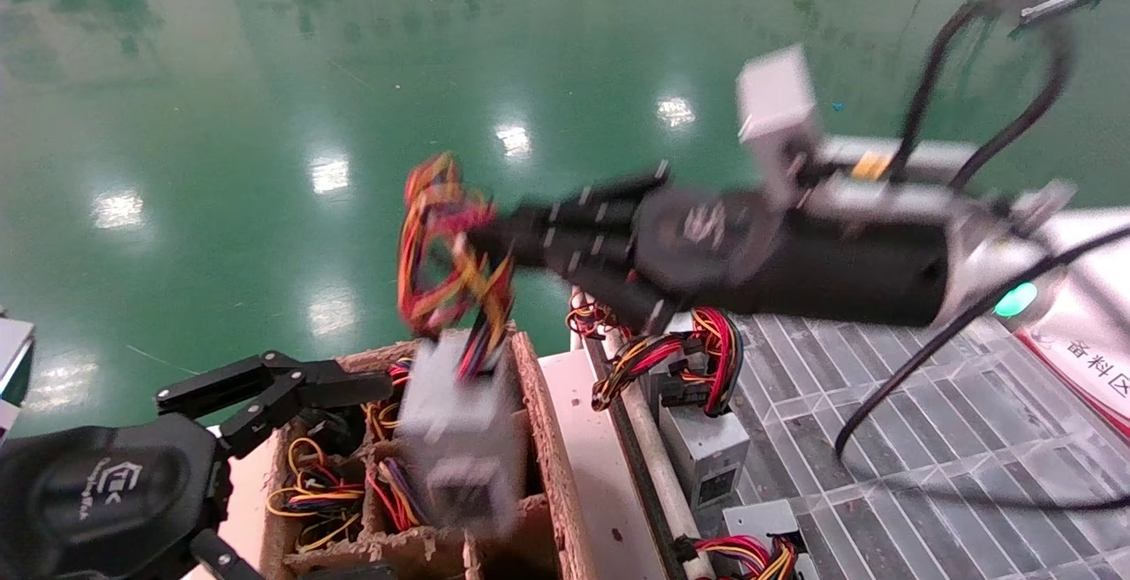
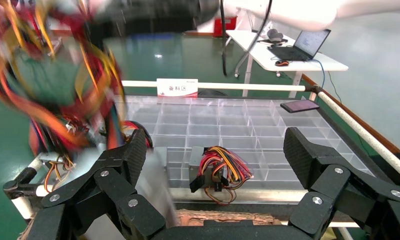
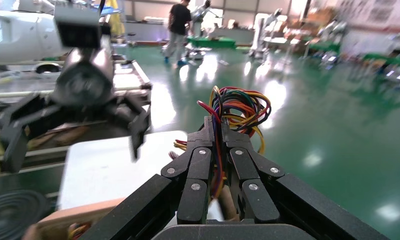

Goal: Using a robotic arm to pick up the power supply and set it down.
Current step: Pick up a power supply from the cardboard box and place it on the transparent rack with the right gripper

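Note:
The power supply (image 1: 459, 425), a silver-grey box, hangs tilted from its looped orange, yellow and red wires (image 1: 441, 244) just above the cardboard crate (image 1: 540, 421). My right gripper (image 1: 481, 240) reaches in from the right and is shut on that wire loop. In the right wrist view the wires (image 3: 240, 105) run between the closed right gripper (image 3: 217, 135). My left gripper (image 2: 215, 165) stays low at the crate's left side, open and holding nothing, with one of its fingers (image 1: 265, 386) stretched toward the crate. The blurred box (image 2: 155, 192) and wires (image 2: 48, 85) pass close before it.
The crate's compartments hold more wire bundles (image 1: 318, 492). To its right stand a roller rail (image 1: 653, 456), other silver boxes with red-black wires (image 1: 697, 439) and a clear divided tray (image 1: 883, 403). One such box (image 2: 215, 170) sits at the tray's near edge. Green floor lies beyond.

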Robot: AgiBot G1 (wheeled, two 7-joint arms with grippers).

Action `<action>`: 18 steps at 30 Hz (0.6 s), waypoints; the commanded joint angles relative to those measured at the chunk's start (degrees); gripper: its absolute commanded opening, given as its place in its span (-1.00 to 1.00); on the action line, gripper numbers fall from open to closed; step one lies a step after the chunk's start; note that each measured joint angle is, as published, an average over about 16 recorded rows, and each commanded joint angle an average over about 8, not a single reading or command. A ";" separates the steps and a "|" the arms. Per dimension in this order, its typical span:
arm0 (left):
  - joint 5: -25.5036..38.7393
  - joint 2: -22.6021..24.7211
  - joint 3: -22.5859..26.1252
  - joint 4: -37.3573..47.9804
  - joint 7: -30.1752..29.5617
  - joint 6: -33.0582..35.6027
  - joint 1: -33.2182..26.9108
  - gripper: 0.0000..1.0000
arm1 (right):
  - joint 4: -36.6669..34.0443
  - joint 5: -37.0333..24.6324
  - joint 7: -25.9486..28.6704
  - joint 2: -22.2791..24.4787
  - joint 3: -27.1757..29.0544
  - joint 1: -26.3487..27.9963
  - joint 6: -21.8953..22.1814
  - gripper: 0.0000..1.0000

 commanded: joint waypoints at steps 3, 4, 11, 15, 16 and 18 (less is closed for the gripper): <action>0.00 0.00 0.00 0.00 0.00 0.00 0.00 1.00 | -1.82 0.43 -0.62 1.46 -0.41 4.21 0.04 -1.00; 0.00 0.00 0.00 0.00 0.00 0.00 0.00 1.00 | -2.72 0.01 -0.98 1.84 -0.69 5.55 0.17 -1.00; 0.00 0.00 0.00 0.00 0.00 0.00 0.00 1.00 | -10.21 -5.64 -4.76 4.30 -3.15 15.19 2.77 -1.00; 0.00 0.00 0.00 0.00 0.00 0.00 0.00 1.00 | -13.56 -9.85 -7.23 4.94 -5.10 19.52 4.21 -1.00; 0.00 0.00 0.00 0.00 0.00 0.00 0.00 1.00 | -14.23 -10.90 -7.84 5.02 -5.63 20.42 4.40 -1.00; 0.00 0.00 0.00 0.00 0.00 0.00 0.00 1.00 | -15.35 -12.88 -9.01 5.08 -6.72 21.99 4.54 -1.00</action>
